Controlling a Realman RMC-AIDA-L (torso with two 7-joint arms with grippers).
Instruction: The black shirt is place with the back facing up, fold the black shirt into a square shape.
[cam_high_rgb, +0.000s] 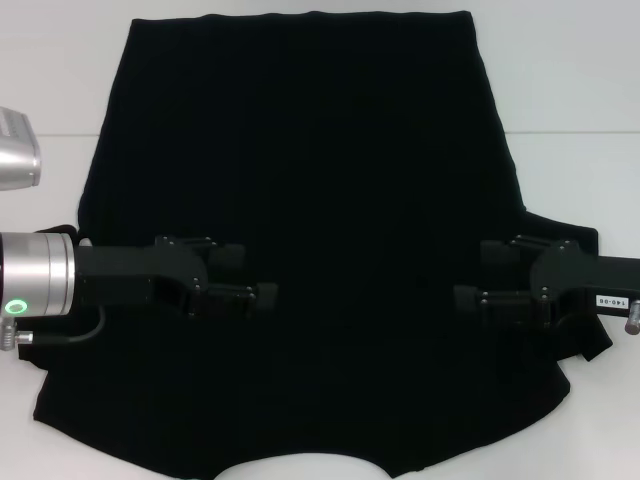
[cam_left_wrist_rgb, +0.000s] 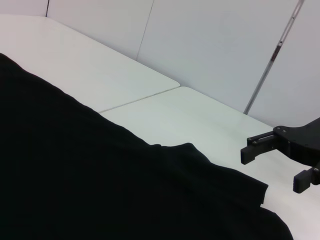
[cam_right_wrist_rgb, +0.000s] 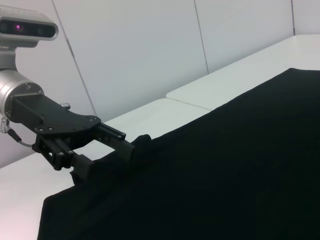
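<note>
While the large plain black soft-fabric shirt (cam_high_rgb: 310, 200) lies spread flat across my white bench (cam_high_rgb: 570, 90), with no lettering showing on its upper side, my left claw (cam_high_rgb: 255, 278) reaches in over its left sleeve edge with its two fingers parted. My right claw (cam_high_rgb: 478, 278) comes in over the shirt's right sleeve edge, fingers likewise spread, both pointing toward the shirt's middle.

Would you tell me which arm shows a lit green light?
The left arm: a green light glows behind the left gripper over the black shirt; the right gripper's arm shows a white label.
</note>
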